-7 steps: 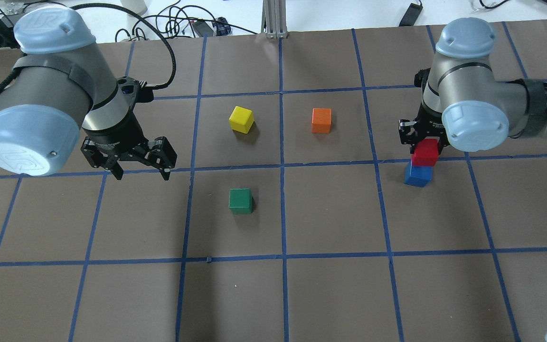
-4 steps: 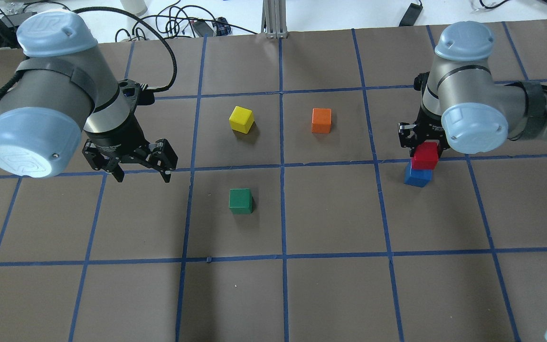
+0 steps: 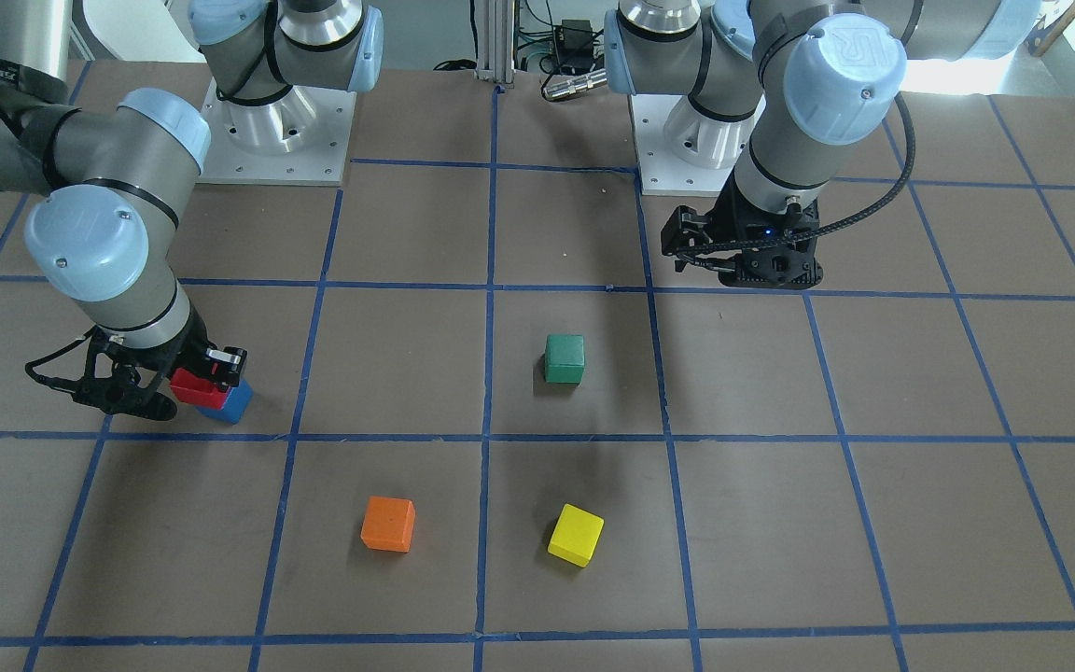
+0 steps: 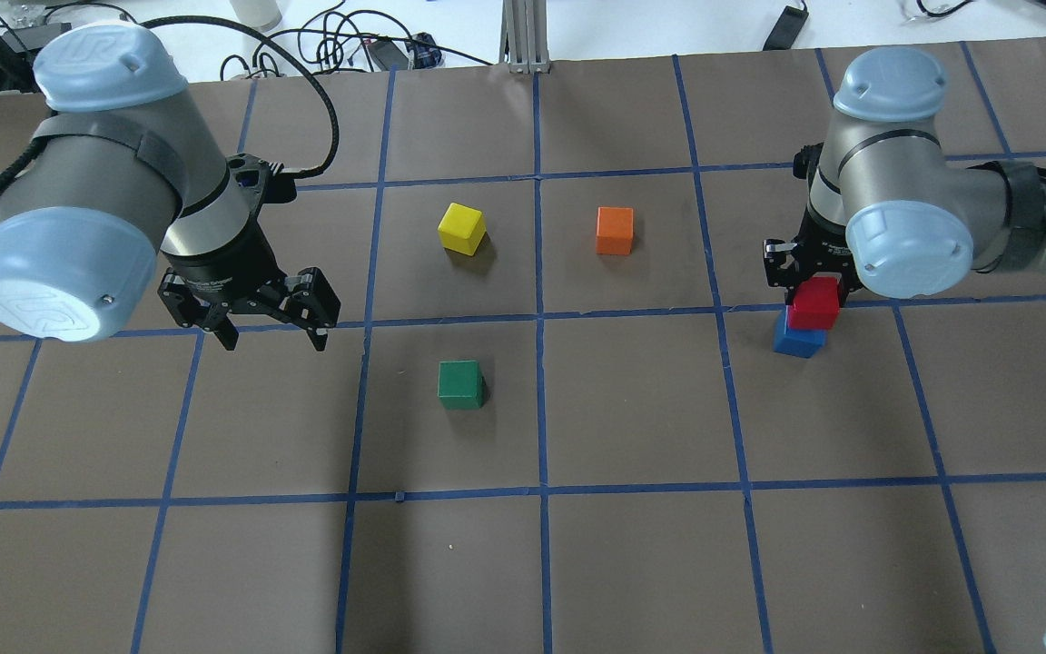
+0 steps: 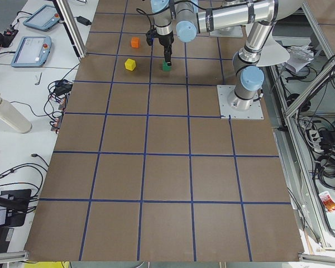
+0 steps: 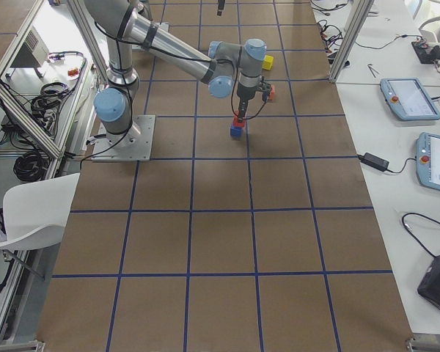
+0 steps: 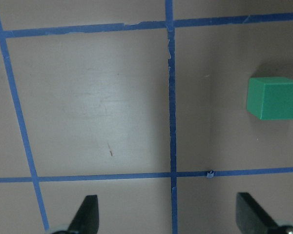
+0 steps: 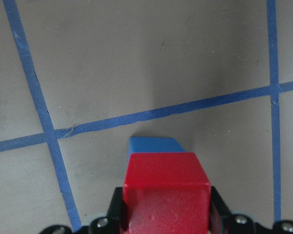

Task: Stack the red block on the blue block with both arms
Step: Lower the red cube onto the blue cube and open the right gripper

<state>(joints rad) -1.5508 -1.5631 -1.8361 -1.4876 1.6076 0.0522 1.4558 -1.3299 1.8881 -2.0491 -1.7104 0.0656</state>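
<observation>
The red block [image 4: 815, 302] is held in my right gripper [image 4: 812, 283], which is shut on its sides. It hangs just over the blue block [image 4: 797, 341], which stands on the table beside a blue tape line. I cannot tell if the two touch. In the right wrist view the red block [image 8: 166, 187] fills the space between the fingers and the blue block [image 8: 154, 145] shows just beyond it. In the front view the red block [image 3: 188, 385] covers part of the blue block [image 3: 233, 404]. My left gripper [image 4: 273, 338] is open and empty, above the table left of the green cube.
A green cube [image 4: 460, 384] sits near the middle, also in the left wrist view [image 7: 273, 97]. A yellow cube [image 4: 461, 227] and an orange cube [image 4: 615, 230] lie further back. Blue tape lines grid the brown table [image 4: 632, 563].
My right gripper has come down a little with the red block, closer onto the blue block. The left arm has barely moved.
</observation>
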